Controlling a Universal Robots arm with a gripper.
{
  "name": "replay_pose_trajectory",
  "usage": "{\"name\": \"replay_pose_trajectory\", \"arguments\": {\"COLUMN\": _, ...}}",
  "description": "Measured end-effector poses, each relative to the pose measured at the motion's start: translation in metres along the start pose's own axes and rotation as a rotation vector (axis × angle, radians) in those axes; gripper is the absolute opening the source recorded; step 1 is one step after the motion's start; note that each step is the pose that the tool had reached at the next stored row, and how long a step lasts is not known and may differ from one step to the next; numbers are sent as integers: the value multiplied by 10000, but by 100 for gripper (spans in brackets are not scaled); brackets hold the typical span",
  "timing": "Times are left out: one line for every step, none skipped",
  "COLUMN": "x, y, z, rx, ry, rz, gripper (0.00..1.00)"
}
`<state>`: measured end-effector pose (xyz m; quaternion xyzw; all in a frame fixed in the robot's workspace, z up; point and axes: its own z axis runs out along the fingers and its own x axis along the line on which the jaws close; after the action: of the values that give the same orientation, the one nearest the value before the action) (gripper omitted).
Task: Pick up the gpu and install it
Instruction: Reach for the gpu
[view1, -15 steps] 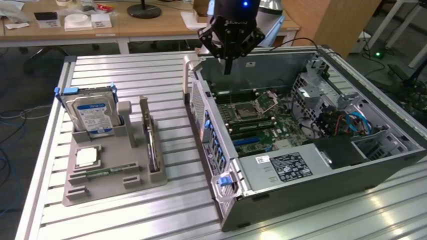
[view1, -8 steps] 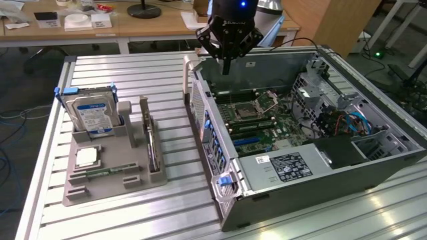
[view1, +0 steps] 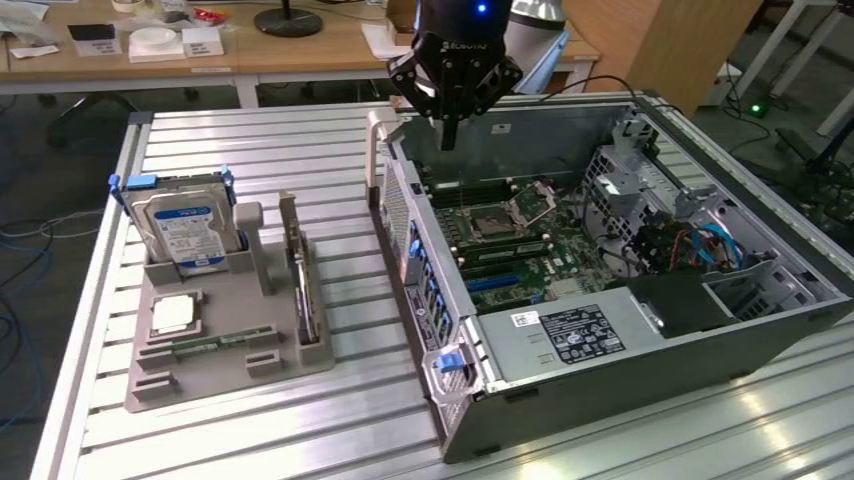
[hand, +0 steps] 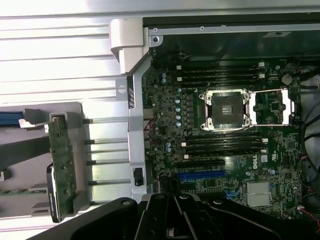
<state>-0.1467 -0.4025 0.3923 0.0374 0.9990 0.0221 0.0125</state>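
Exterior view first: the black end effector (view1: 450, 138) hangs over the end of the open computer case (view1: 667, 370) that is farthest from the camera. Its two fingers are pressed tight together into one thin point that aims straight down. They grip nothing.

The gpu (view1: 304, 290) is well apart from the end effector, toward the exterior view's left. It is a thin, flat green card. It stands on its long edge in a grey plastic holder (view1: 227, 375). In the wrist view the gpu (hand: 62, 160) shows a narrow green face dotted with tiny parts, and it has a dark piece at one end. The grey blocks of the holder (hand: 30, 150) sit right beside it.

The holder also carries a boxy hard drive (view1: 187, 228) with a blue and white label, standing upright. A small square silver chip (view1: 174, 315) lies flat on it, and a narrow green memory stick (view1: 200, 345) lies in a groove.

The surface (view1: 267, 150) is shiny silver metal with long straight ridges. The case lies on its side on it. Its walls are grey metal, and one wall is full of little holes. A grey power box (view1: 567, 335) with a black and white label sits in one corner.

Inside the case, the green motherboard (hand: 165, 115) is crowded with small round and square parts. A square silver processor socket (hand: 222, 110) sits in the middle, with long black memory slots (hand: 222, 75) on two sides of it. A bright blue slot (hand: 200, 176) lies close to the end effector (hand: 175, 215).
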Motion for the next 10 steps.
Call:
{"name": "replay_pose_trajectory", "arguments": {"x": 5, "y": -1, "z": 0, "rx": 0, "ry": 0, "rz": 0, "gripper": 11}}
{"name": "replay_pose_trajectory", "arguments": {"x": 10, "y": -1, "z": 0, "rx": 1, "ry": 0, "rz": 0, "gripper": 11}}
{"name": "replay_pose_trajectory", "arguments": {"x": 15, "y": -2, "z": 0, "rx": 0, "ry": 0, "rz": 0, "gripper": 11}}
{"name": "replay_pose_trajectory", "arguments": {"x": 19, "y": -3, "z": 0, "rx": 1, "ry": 1, "rz": 0, "gripper": 11}}
{"name": "replay_pose_trajectory", "arguments": {"x": 24, "y": -3, "z": 0, "rx": 0, "ry": 0, "rz": 0, "gripper": 11}}
{"name": "replay_pose_trajectory", "arguments": {"x": 28, "y": -4, "z": 1, "rx": 0, "ry": 0, "rz": 0, "gripper": 11}}
{"name": "replay_pose_trajectory", "arguments": {"x": 33, "y": -5, "z": 1, "rx": 0, "ry": 0, "rz": 0, "gripper": 11}}
{"name": "replay_pose_trajectory", "arguments": {"x": 37, "y": -6, "z": 1, "rx": 0, "ry": 1, "rz": -1, "gripper": 11}}
{"name": "replay_pose_trajectory", "arguments": {"x": 42, "y": -6, "z": 1, "rx": 0, "ry": 0, "rz": 0, "gripper": 11}}
{"name": "replay_pose_trajectory", "arguments": {"x": 46, "y": -7, "z": 1, "rx": 0, "ry": 1, "rz": 0, "gripper": 11}}
